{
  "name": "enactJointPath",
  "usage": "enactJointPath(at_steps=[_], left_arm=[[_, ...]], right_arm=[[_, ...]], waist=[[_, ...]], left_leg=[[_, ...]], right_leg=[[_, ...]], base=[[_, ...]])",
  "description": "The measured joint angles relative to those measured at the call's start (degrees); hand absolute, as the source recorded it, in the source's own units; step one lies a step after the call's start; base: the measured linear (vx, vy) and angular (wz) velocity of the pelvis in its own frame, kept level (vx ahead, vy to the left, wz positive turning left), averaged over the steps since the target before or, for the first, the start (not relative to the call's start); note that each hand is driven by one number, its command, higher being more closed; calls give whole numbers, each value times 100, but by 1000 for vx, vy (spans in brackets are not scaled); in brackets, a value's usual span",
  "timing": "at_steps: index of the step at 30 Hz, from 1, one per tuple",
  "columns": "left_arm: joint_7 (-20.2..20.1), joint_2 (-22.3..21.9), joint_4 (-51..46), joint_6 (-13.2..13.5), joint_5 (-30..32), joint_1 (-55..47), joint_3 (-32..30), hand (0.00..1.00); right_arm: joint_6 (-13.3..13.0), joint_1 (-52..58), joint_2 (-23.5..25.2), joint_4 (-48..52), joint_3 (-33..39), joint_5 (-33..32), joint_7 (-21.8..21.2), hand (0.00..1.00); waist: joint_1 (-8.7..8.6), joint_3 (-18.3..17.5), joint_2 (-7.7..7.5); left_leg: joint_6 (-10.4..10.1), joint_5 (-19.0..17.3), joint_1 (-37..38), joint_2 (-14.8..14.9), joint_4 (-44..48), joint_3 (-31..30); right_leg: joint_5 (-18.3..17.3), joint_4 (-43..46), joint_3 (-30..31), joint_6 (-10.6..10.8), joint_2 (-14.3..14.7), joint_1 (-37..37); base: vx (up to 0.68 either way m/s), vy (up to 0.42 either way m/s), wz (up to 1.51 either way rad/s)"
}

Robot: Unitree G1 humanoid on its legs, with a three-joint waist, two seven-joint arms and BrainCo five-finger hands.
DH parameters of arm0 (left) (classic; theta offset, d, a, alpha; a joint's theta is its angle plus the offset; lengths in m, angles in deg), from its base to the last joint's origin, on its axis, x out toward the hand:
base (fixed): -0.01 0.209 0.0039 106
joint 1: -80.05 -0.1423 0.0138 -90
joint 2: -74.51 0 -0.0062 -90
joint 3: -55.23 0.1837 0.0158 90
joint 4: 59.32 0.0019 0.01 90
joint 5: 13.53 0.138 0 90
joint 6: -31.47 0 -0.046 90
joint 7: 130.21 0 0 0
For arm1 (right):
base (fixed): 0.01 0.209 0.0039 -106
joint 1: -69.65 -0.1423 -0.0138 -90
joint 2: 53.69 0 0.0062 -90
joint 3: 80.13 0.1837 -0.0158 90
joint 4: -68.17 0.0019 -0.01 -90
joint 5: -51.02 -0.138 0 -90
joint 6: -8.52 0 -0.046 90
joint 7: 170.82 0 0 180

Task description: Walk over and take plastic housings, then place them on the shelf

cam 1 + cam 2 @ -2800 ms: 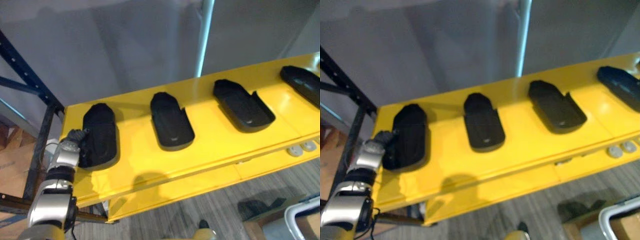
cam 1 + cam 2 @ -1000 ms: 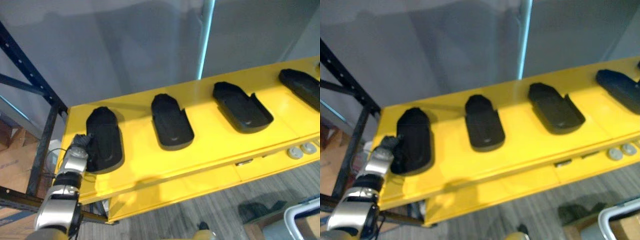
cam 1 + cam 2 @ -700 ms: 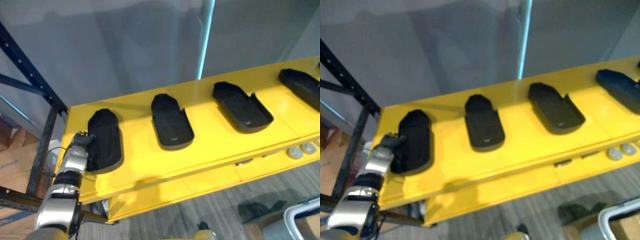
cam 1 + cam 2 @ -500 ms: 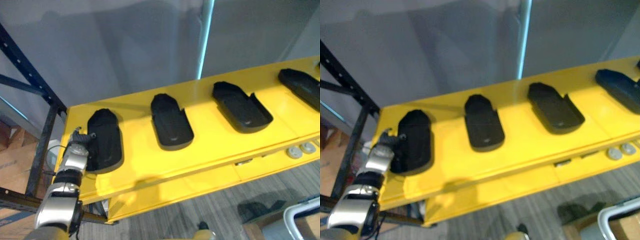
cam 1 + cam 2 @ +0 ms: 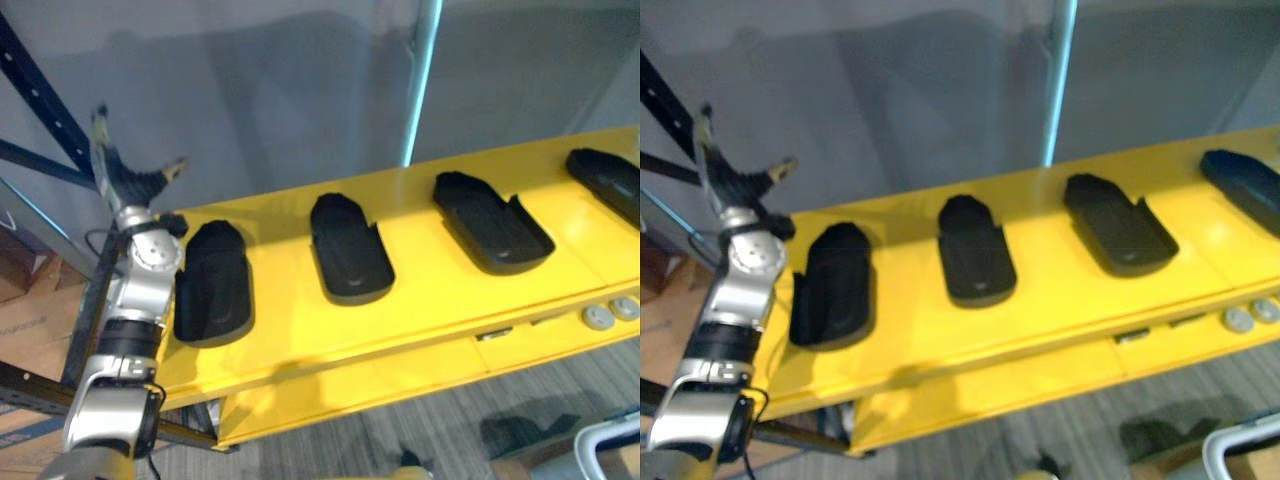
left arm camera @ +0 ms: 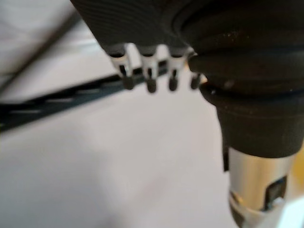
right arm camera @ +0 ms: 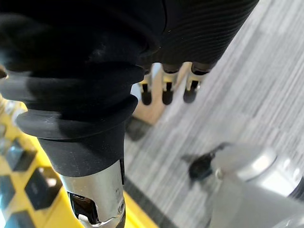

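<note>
Fingers [image 7: 164,92] of the right hand [image 7: 199,28] hang loose over the floor [image 7: 247,85], four black plastic housings [image 5: 350,250] sit in a row on the yellow shelf [image 5: 285,305], and at ten o'clock of the leftmost housing [image 5: 212,285] the left hand [image 5: 130,188] hovers splayed and empty.

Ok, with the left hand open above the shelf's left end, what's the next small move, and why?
Probably draw the left hand back clear of the shelf: it hovers open and empty, and the leftmost housing lies flat on the shelf, apart from it.

Left hand [image 5: 130,186], fingers spread, apart from leftmost housing [image 5: 212,285] on shelf [image 5: 420,300].
</note>
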Motion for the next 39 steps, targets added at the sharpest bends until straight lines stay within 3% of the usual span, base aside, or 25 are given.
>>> enactJointPath(at_steps=[4, 9, 12, 13, 15, 16, 17, 19, 22, 25, 30, 35, 39], left_arm=[[-45, -1, -1565, 333, -3, -265, -477, 0], [64, -205, -3113, 1116, 276, -1274, -1394, 0], [569, -213, -3313, 1667, 564, -1509, -1927, 0], [837, -214, -3545, 1981, 733, -1699, -2246, 0], [1111, -218, -3767, 2243, 975, -1815, -2450, 0], [1527, -218, -3893, 2314, 1403, -1896, -2634, 0], [1599, -217, -3896, 2317, 1457, -1900, -2672, 0], [2293, -211, -3810, 2130, 1750, -1970, -3051, 0], [3135, -200, -3223, 1873, 1668, -2128, -3692, 0], [3552, -202, -2502, 1719, 1212, -2504, -4274, 0], [3791, -474, -1135, 1731, 424, -3208, -4770, 0], [3570, -926, 679, 1599, -470, -3866, -4801, 0], [2332, -1361, 2264, 1144, -1868, -4329, -4384, 0]], right_arm=[[1, -115, -4, -38, -99, 144, -29, 0], [22, -117, 8, -395, -248, 213, -71, 0], [24, -139, 68, -422, -280, 233, -71, 0], [24, -179, 63, -513, -341, 266, -68, 0], [31, -208, 67, -591, -378, 268, -65, 0], [78, -238, 72, -632, -380, 268, -64, 0], [91, -240, 75, -632, -380, 268, -64, 0], [137, -306, 73, -633, -392, 267, -62, 0], [206, -346, 61, -633, -505, 264, -66, 0], [298, -344, 58, -633, -505, 263, -66, 0], [417, -348, 66, -628, -508, 255, -87, 0], [484, -346, 63, -480, -641, 200, -118, 0], [581, -350, 70, -321, -773, 80, -257, 0]], waist=[[56, -44, 27], [401, -337, 3], [510, -380, -92], [568, -428, -144], [643, -439, -178], [659, -447, -189], [663, -446, -190], [697, -446, -188], [708, -446, -133], [810, -455, -115], [941, -473, -200], [995, -484, -307], [954, -472, -364]], left_leg=[[1, 2, 6, 2, -2, -136], [-30, 75, 3, 0, -131, -318], [-42, 101, -2, 1, -150, -526], [-50, 131, 0, -4, -207, -561], [-47, 158, -6, -9, -255, -580], [-52, 199, -7, -22, -325, -609], [-52, 200, -8, -22, -326, -614], [-51, 200, -10, -23, -325, -663], [-52, 202, -47, -23, -324, -750], [-48, 207, -100, -16, -318, -795], [-47, 207, -94, -17, -314, -895], [-36, 197, 13, -19, -314, -881], [-34, 194, 94, -29, -318, -851]], right_leg=[[-51, 19, -87, 1, -3, 97], [-181, 98, -325, 30, -5, 179], [-249, 99, -487, 45, -6, 305], [-268, 99, -519, 66, -4, 308], [-268, 95, -562, 66, -1, 308], [-271, 92, -637, 61, -3, 325], [-272, 90, -640, 60, -2, 329], [-272, 73, -662, 61, -1, 361], [-271, 12, -775, 62, 9, 419], [-268, -14, -807, 66, 23, 414], [-268, -48, -944, 65, 25, 504], [-274, -65, -975, 49, 19, 603], [-304, -63, -968, 5, 1, 641]], base=[[-5, -4, 14], [8, -14, 23], [-3, -9, 29], [3, -11, 18], [12, -8, 13], [11, -3, 14], [9, 2, 13], [9, 4, 6], [6, -3, 13], [20, -3, 9], [15, 2, 11], [-3, 2, 0], [-40, 7, -7]])
